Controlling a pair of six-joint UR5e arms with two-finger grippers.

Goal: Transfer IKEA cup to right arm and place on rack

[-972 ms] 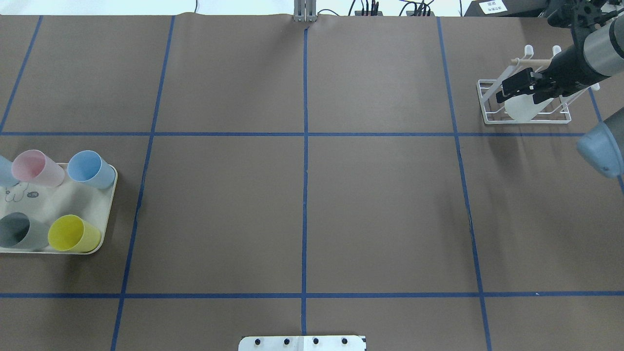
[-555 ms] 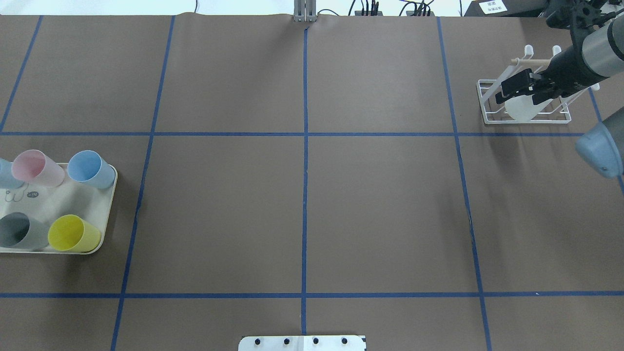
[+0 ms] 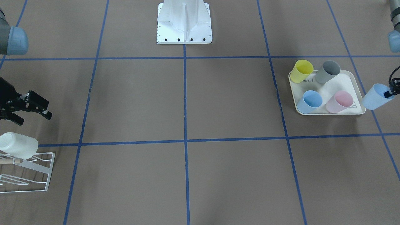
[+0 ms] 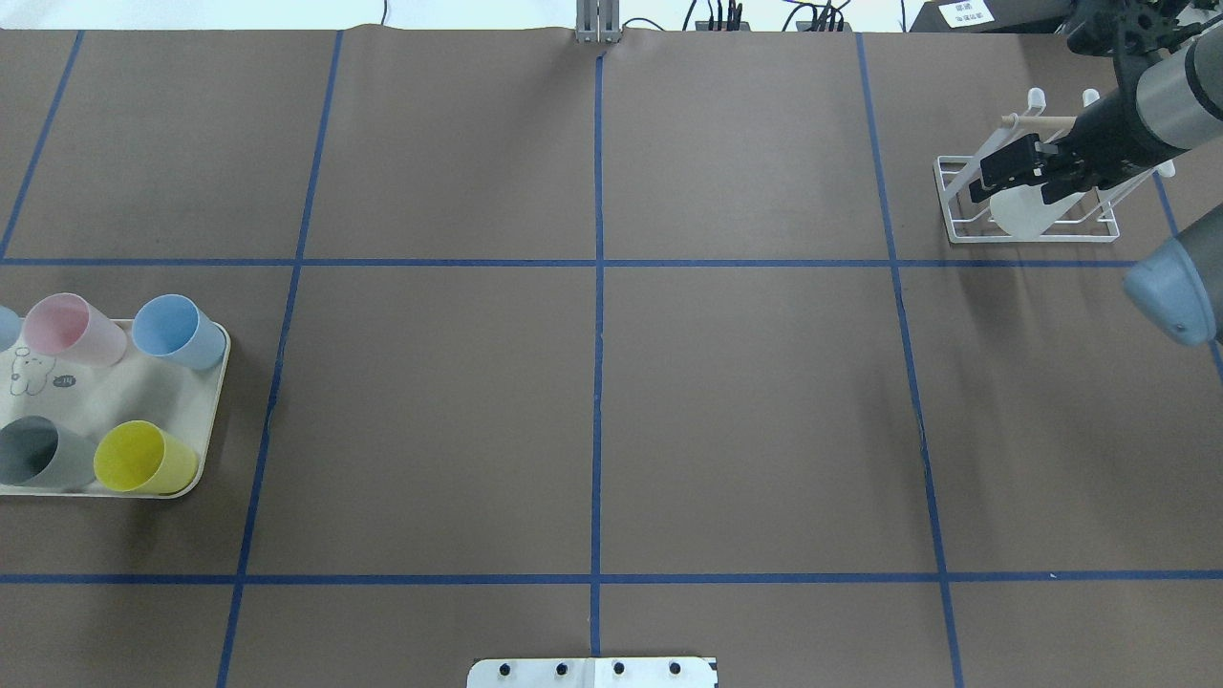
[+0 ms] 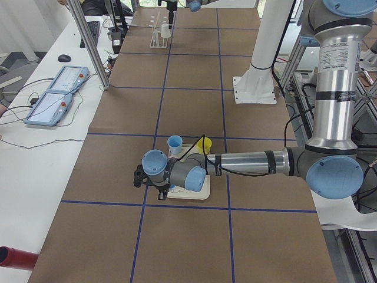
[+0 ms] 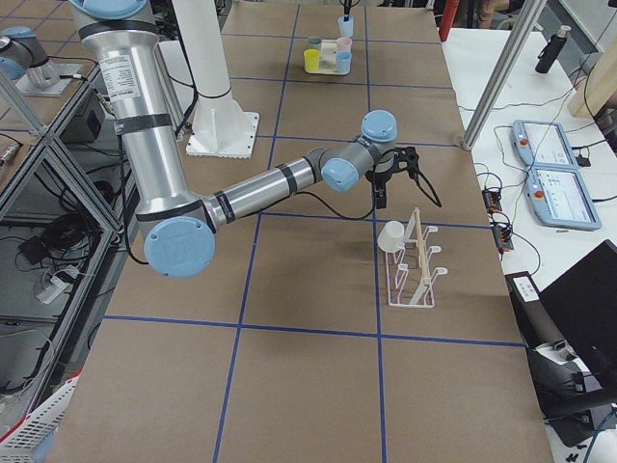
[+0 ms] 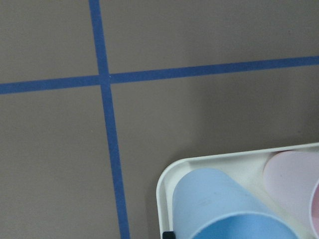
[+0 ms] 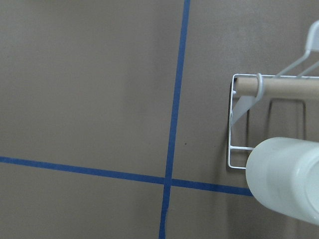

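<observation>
Tray [image 3: 342,82] with four cups [image 3: 339,101] sits at the robot-left end and the rack [image 3: 34,168] at the right end. White cup [image 3: 17,145] sits tilted on the rack, with the right gripper [image 3: 33,118] spread wide nearby, not touching. Left gripper [image 3: 390,92] pinches a light-blue cup [image 3: 372,97] just beside the tray.

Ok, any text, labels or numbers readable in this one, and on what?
Tray: small dark print beside the yellow cup, partly covered; seems to end "bit", not fully readable.
Tray, overhead view: dark oval mark by the rabbit drawing, too small to read.
White label at the table's far edge: print too blurred to read.
White cup, rack: nothing written shows.
</observation>
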